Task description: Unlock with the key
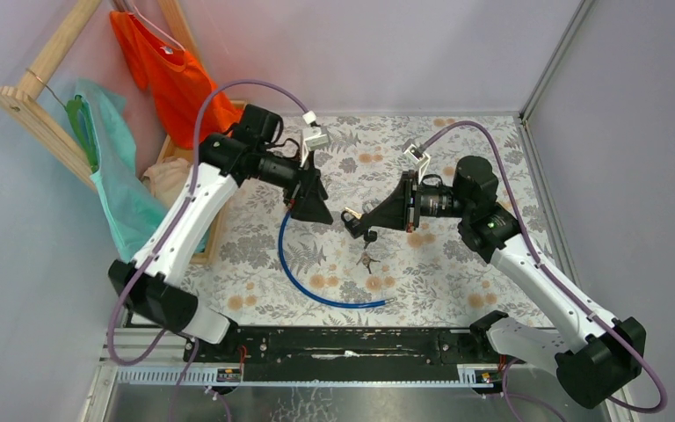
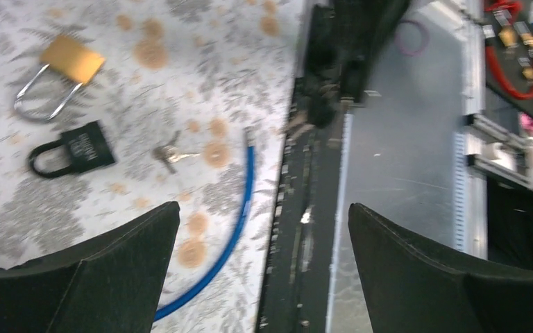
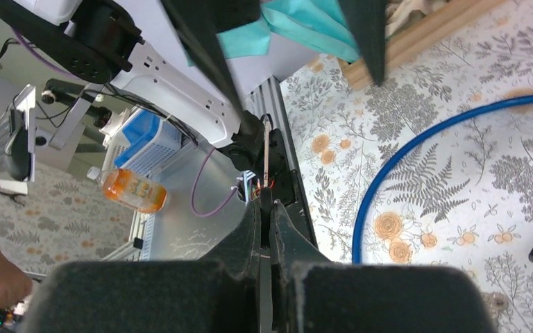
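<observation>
Far left: left gripper [image 1: 312,217], jaws spread wide with nothing between them, hovering over the table [image 1: 457,149] near the upper end of the blue cable [image 1: 316,286]. Free, then, for the steadying work.

Just right of it: right gripper [image 1: 352,220], pinched fully closed and held up off the table. Poking out of the pinch, a thin pale sliver, taken here for the blade of the key [image 3: 266,158] seen edge-on. The black head shows just below the fingertips, outside the pinch. So: key in the right grip, in the air, not yet in any lock.

Close by that grip, flat on the table: black padlock [image 2: 73,149], with the brass padlock [image 2: 61,68] near it and the loose silver keys [image 2: 170,154] between the black padlock and the cable. Impossible to tell the matching lock, or the direction of either keyway.

For a clean insertion:
- Bring the left jaws down around one padlock's body, not the shackle, and clamp firmly against skidding.
- Turn the keyway toward the right arm.
- Line the blade up with the slot before advancing.
- Push straight in without side load, then roll the wrist gently.
- Steer clear of the silver keys and the cable on the way down.
</observation>
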`<state>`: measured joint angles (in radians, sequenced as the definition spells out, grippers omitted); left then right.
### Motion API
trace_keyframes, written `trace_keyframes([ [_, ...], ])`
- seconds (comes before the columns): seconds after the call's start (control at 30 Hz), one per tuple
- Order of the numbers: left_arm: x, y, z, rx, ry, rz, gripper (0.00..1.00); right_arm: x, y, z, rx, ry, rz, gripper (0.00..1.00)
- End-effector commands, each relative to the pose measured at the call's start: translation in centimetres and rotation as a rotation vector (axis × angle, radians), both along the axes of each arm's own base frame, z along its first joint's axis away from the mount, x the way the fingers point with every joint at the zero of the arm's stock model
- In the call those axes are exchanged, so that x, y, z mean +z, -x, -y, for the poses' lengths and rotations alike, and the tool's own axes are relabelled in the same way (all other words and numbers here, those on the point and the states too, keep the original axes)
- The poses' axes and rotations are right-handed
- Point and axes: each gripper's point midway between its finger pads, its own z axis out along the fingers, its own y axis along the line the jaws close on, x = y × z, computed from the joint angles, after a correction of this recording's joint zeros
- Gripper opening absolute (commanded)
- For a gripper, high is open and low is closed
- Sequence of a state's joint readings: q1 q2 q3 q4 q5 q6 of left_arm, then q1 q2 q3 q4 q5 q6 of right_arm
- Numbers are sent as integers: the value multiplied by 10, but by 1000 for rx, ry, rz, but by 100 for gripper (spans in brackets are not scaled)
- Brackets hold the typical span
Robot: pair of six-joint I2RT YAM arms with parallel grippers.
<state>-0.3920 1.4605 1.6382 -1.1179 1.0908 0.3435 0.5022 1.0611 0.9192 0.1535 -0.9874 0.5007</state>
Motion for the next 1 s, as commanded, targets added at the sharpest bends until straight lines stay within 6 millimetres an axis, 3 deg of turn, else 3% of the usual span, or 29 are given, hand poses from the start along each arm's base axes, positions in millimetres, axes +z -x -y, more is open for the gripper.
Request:
trace_keyframes([
  [0.0, -68, -62, -10, 45, -208, 125, 97, 4, -5, 5, -70, 20, -10, 0],
  [0.17, -124, -90, -8, -161, -252, 287, 98, -15, -13, 25, -242, 105, -38, 0],
  [0.3, -164, -124, -2, -295, -284, 388, 96, -29, -23, 50, -429, 198, -66, 0],
  [0.53, -221, -188, 24, -272, -326, 410, 82, -62, -24, 94, -678, 356, -176, 0],
  [0.63, -240, -208, 37, -205, -332, 419, 75, -67, -23, 101, -712, 369, -183, 0],
  [0.77, -263, -220, 48, -142, -349, 454, 70, -71, -27, 98, -706, 377, -194, 0],
  [0.97, -295, -221, 46, -127, -443, 510, 68, -76, -31, 91, -680, 377, -203, 0],
])
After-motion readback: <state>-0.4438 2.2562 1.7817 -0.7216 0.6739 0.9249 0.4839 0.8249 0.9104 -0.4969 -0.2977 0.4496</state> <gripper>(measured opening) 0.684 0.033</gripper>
